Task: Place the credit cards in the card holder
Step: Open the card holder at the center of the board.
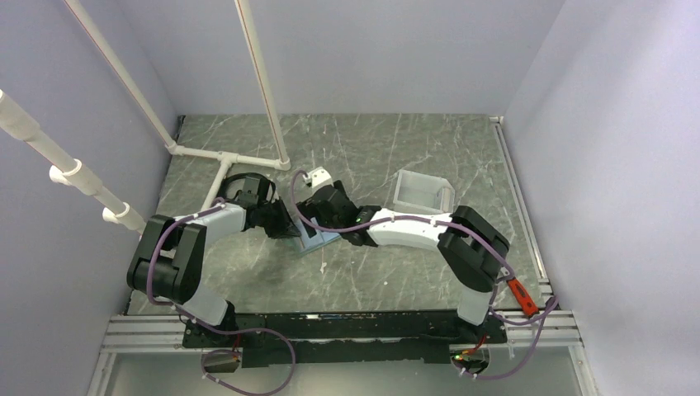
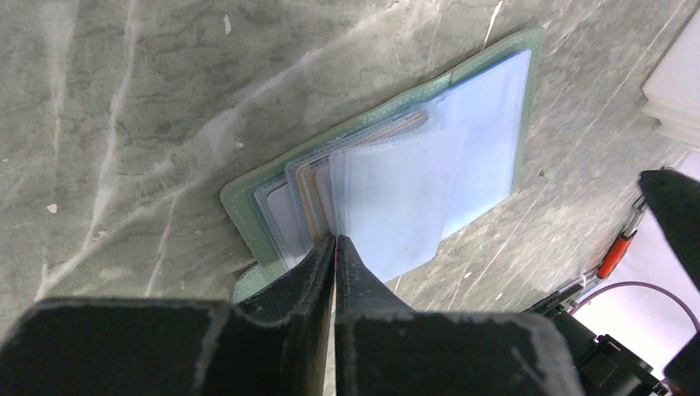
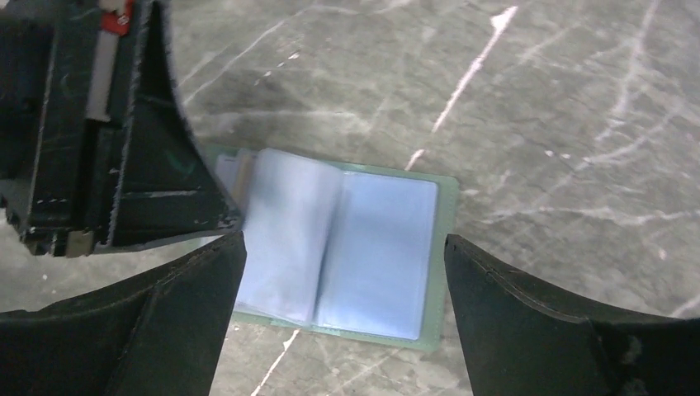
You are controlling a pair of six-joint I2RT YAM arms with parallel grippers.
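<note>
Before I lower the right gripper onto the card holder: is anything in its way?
Nothing visible lies between them. The right gripper is open, directly over the opened card holder. The left gripper is shut, with its tips at the clear sleeves, close beside one right finger rather than under it.

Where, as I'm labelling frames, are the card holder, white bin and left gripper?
card holder [image 3: 376, 252], right wrist view, its light blue right-hand page.
white bin [image 1: 415, 190], top external view, its inner back wall.
left gripper [image 2: 334, 243], left wrist view, between its closed fingertips.

Sage-green card holder [image 3: 363, 256] lies open flat, orange-yellow card [image 2: 307, 198] tucked inside
</note>
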